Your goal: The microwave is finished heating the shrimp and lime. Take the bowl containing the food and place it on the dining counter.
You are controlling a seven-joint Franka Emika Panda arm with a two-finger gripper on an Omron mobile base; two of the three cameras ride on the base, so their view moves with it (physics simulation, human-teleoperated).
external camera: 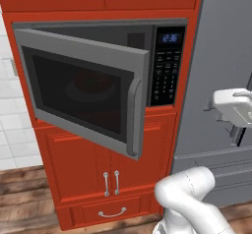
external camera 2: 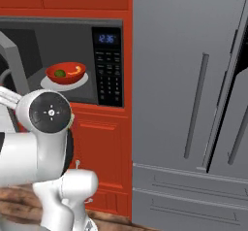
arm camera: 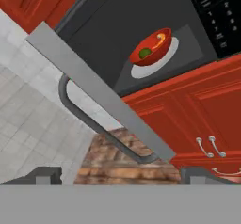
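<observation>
Now, short of the open microwave (external camera 2: 63, 65).
Gripper (arm camera: 120, 176) spread wide, holding nothing, well away from the door's curved handle (arm camera: 94, 124). Beyond the door, inside the microwave: bowl (arm camera: 151, 47) on the white plate (arm camera: 155, 63), reachable; lime (arm camera: 145, 53) and shrimp (arm camera: 160, 40) inside it. Dining counter nowhere visible.

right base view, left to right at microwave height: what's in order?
Open microwave door edge → bowl holding lime then shrimp, on the white plate → keypad panel → grey fridge.
</observation>
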